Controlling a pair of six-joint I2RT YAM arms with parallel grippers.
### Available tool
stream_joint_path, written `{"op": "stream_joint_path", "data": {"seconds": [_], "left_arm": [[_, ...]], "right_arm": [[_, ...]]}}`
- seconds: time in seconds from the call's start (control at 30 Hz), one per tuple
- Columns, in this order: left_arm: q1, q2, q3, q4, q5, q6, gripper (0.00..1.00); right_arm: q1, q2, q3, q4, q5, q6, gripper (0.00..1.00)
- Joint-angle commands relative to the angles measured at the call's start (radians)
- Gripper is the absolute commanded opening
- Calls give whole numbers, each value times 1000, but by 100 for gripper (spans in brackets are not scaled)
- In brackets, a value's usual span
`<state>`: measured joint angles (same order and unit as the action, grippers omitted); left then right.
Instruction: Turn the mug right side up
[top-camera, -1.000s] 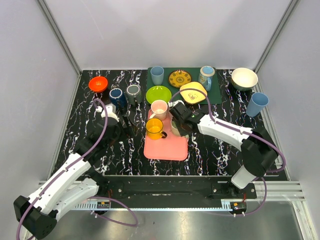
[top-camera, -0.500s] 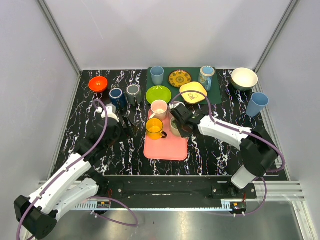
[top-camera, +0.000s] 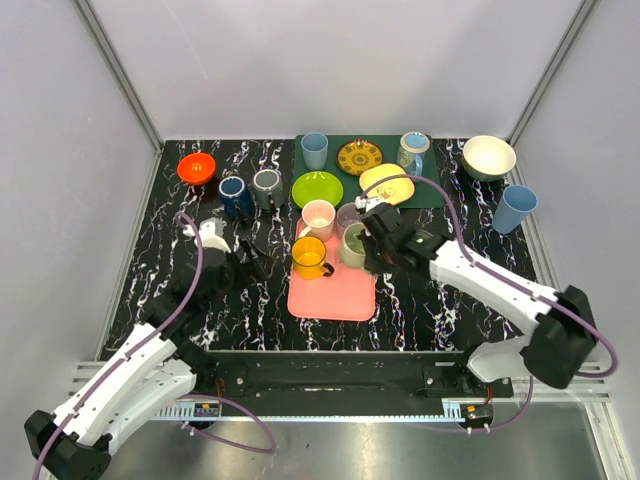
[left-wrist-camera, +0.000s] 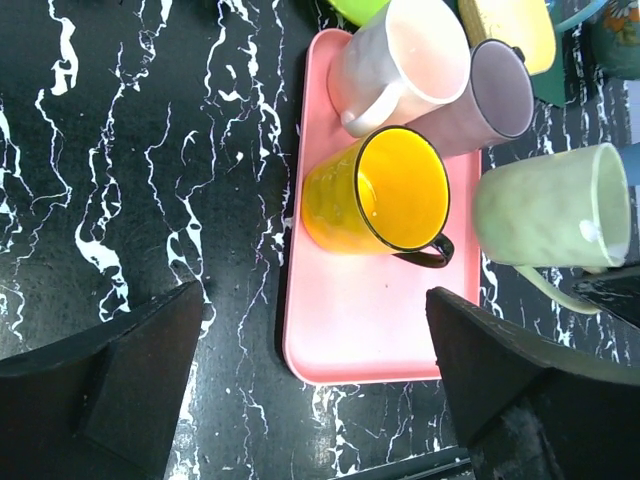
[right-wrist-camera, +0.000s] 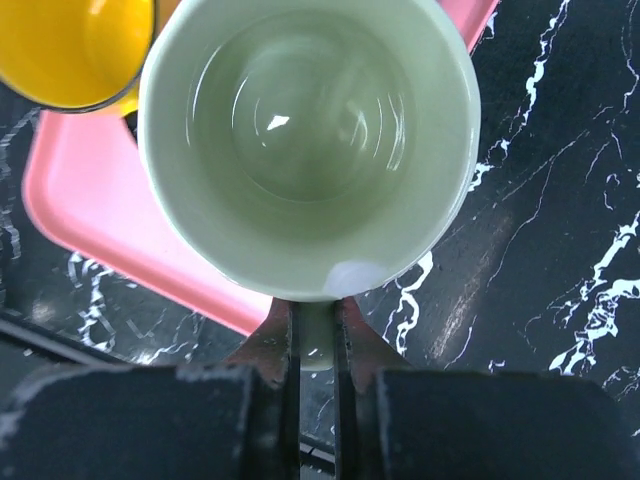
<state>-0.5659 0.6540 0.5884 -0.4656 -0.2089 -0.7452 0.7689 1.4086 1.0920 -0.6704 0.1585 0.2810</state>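
The right gripper is pinching the green mug by its mostly hidden handle, over the right edge of the pink tray. The left gripper is hanging wide open.

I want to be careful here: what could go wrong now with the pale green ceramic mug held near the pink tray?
The right gripper pinches only the thin handle of the pale green ceramic mug, so it may swing or slip.
The yellow mug stands close on the pink tray; moving could knock it.
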Motion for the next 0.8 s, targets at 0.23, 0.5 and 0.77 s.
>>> {"op": "stream_joint_path", "data": {"seconds": [0.23, 0.5, 0.77], "left_arm": [[-3, -181, -116, 388, 247, -118, 99], [-5, -105, -263, 1091, 687, -353, 99], [-49, 24, -194, 1197, 698, -355, 89]], "right_arm": [[-46, -410, -115, 394, -318, 303, 0], [-97, -484, -302, 1091, -646, 659, 0], [-97, -410, -323, 1243, -706, 776, 0]]}}
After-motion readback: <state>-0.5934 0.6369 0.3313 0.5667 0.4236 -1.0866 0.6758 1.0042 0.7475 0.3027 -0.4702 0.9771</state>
